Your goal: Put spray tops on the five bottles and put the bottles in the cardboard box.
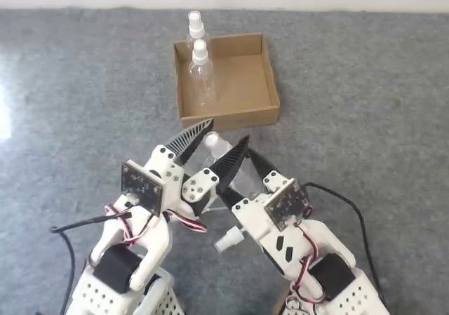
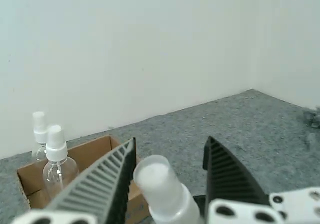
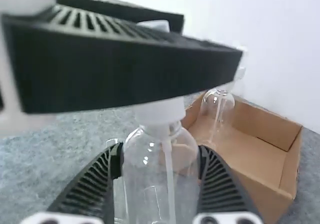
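Clear plastic bottle (image 3: 160,174) stands upright just in front of the open brown cardboard box (image 1: 228,119), above the grey table (image 1: 365,104). My right jaws pinch its body from both sides, I judge to steady it. My left jaws are spread either side of its white spray top (image 2: 157,181), apparently not clamped, placed to seat or twist it. One capped clear bottle (image 1: 201,73) stands inside the box. A second capped bottle (image 1: 196,26) is at the far corner, inside or behind I cannot tell. A loose white sprayer (image 1: 230,241) lies between my arms.
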`<state>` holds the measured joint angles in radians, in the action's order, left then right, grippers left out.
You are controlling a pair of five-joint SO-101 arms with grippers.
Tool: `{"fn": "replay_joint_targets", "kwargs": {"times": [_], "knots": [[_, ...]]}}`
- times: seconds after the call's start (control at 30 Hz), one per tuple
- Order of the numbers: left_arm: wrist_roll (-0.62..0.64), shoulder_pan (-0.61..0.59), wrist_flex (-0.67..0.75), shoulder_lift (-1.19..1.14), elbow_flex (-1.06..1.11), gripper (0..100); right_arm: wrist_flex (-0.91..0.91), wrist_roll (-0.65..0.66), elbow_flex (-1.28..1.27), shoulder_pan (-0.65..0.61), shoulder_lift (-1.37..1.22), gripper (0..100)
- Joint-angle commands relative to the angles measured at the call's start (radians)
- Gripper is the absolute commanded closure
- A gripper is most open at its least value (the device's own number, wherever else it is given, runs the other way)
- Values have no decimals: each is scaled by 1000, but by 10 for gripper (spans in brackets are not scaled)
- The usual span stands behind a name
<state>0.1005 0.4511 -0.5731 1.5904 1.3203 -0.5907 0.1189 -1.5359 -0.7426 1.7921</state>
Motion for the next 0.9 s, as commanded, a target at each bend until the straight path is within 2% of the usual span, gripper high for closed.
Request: {"fn": "replay_joint_targets", "kwargs": {"times": [0.0,0.23,0.67,0.87], "knots": [[-11,3,12,17,-25,798,10,41,38,-8,24,978],[-5,5,-158,17,-180,798,12,41,20,-4,24,978],[-11,-3,-348,17,-398,792,45,37,-17,71,22,979],[-12,-112,-397,17,-463,792,47,38,-25,82,22,979]]}}
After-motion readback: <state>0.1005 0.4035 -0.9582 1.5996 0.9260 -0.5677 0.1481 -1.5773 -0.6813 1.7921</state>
